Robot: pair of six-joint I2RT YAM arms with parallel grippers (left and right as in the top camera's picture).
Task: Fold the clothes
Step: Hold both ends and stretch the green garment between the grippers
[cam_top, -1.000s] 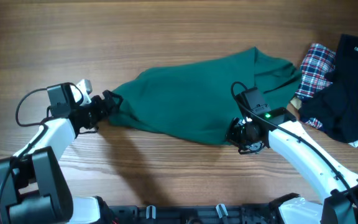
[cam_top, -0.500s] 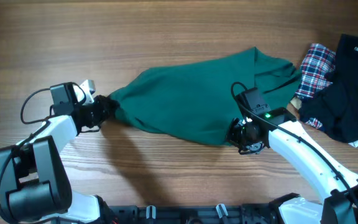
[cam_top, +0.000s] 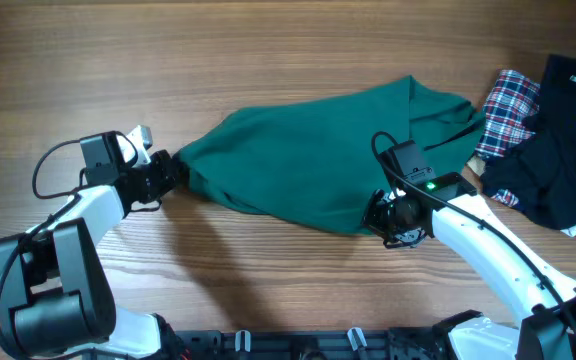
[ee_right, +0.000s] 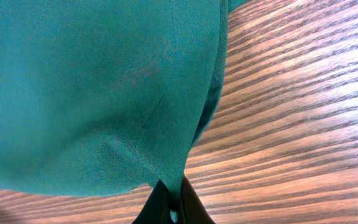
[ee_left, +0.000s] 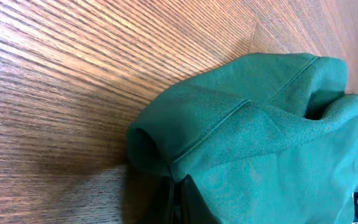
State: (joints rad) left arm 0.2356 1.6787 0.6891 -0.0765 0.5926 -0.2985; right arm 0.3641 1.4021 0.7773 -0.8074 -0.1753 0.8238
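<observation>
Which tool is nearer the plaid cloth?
Right. The right tool pinches the front edge of the green garment, short of the plaid cloth; the left tool pinches the garment's far end, well away.

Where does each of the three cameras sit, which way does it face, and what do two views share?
Overhead: above the table, looking straight down; both arms show, left gripper and right gripper shut on the teal garment.
Left wrist: low over the table, facing the garment's bunched end; own gripper nearly hidden.
Right wrist: close against the garment's edge; dark fingertips at bottom.
Shared: both wrist views show garment lying on table.
</observation>
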